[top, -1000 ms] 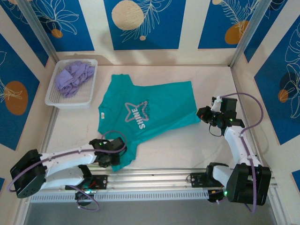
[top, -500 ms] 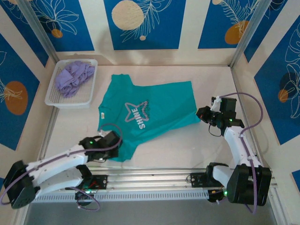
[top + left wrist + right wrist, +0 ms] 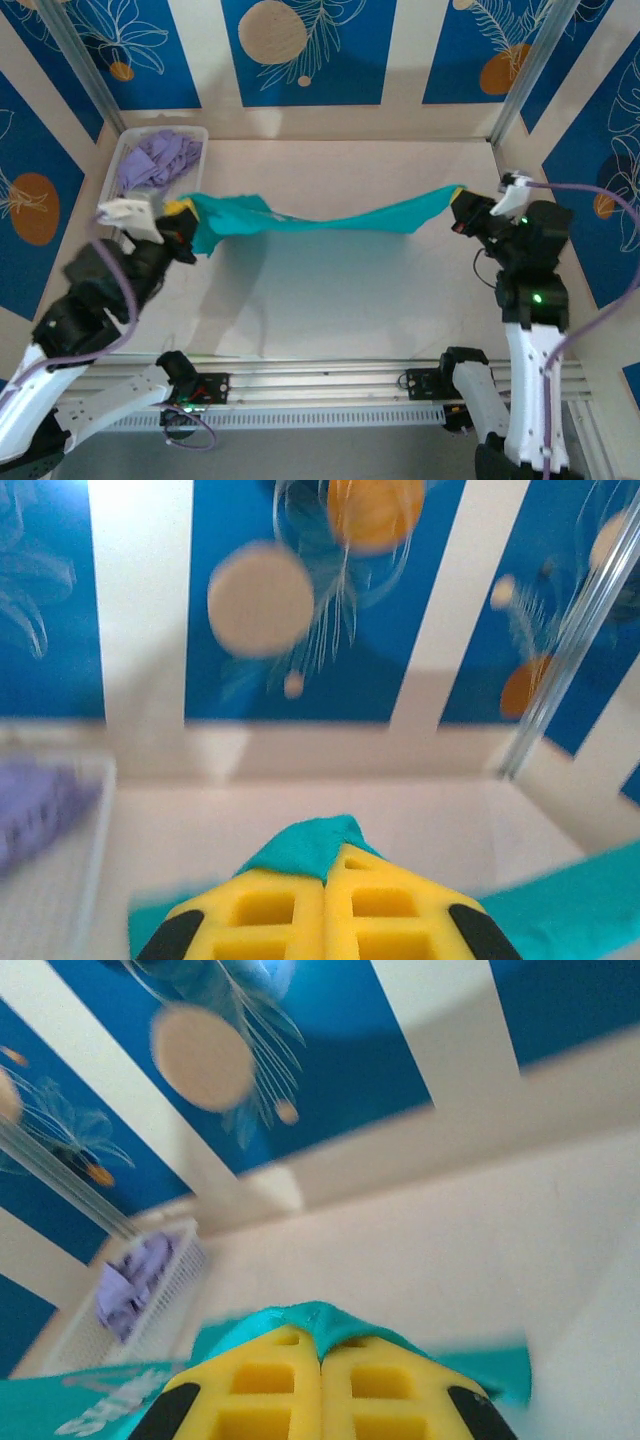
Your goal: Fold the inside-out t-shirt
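The teal-green t-shirt (image 3: 330, 215) hangs in the air, stretched into a long sagging band between both arms. My left gripper (image 3: 183, 212) is shut on its left end, raised near the basket; teal cloth (image 3: 305, 845) pokes out between the closed yellow fingers (image 3: 260, 910). My right gripper (image 3: 460, 196) is shut on the right end, high at the right side; cloth (image 3: 320, 1318) is pinched between its yellow fingers (image 3: 380, 1385). White lettering (image 3: 95, 1415) shows on the shirt at the lower left of the right wrist view.
A white basket (image 3: 118, 178) at the back left holds a lavender-purple garment (image 3: 160, 160). The shirt's shadow falls on the pale table (image 3: 340, 300). Blue patterned walls and metal corner posts (image 3: 525, 70) enclose the workspace.
The shirt lay flat on the table before; now both arms have lifted it clear and it hangs stretched between them. The left arm swung up from the near edge towards the basket.
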Action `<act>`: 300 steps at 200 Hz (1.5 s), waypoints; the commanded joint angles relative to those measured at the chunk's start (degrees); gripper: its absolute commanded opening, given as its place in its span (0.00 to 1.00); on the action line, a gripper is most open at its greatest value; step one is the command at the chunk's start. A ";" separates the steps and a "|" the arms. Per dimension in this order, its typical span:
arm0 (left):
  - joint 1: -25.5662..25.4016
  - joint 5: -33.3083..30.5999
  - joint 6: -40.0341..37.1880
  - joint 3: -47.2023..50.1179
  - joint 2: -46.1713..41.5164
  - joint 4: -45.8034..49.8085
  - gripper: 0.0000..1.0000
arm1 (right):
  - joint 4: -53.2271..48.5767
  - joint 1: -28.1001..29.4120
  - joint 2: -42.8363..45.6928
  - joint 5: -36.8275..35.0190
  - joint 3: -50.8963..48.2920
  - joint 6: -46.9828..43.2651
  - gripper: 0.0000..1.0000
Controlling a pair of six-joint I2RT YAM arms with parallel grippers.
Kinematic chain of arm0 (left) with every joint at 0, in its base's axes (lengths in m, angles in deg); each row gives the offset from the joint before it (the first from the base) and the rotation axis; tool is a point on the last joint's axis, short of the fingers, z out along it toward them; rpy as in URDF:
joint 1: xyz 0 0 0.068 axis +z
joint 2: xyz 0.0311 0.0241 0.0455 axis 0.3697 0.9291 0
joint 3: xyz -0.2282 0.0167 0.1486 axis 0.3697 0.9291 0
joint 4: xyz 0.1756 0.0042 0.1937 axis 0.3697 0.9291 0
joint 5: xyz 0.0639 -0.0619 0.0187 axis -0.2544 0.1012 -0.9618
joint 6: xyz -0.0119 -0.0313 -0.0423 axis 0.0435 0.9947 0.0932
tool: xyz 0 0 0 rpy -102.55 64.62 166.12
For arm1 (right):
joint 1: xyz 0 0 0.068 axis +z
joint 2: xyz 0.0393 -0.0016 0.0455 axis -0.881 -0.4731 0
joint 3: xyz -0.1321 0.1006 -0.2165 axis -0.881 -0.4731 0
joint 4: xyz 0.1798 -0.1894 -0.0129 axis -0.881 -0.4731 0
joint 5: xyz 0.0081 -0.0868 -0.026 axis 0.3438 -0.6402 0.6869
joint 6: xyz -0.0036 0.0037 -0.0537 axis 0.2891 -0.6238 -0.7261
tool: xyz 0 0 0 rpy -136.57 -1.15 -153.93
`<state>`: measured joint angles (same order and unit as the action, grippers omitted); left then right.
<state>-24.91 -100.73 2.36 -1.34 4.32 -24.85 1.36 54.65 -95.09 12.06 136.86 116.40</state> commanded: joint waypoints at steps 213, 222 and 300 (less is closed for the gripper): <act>30.33 31.46 4.56 -14.28 19.80 -10.87 0.00 | 3.13 1.50 -9.36 -1.85 15.67 -10.57 0.00; 30.29 32.63 5.18 -13.08 16.64 -11.44 0.00 | 2.54 1.53 -6.71 -2.19 15.86 -10.61 0.00; 30.30 30.76 5.08 -15.81 11.42 -10.42 0.00 | -2.69 1.52 -0.80 -6.18 24.34 -13.19 0.00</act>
<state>4.82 -67.62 7.85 -16.01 11.80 -34.93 0.73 56.07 -93.85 9.08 160.22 105.75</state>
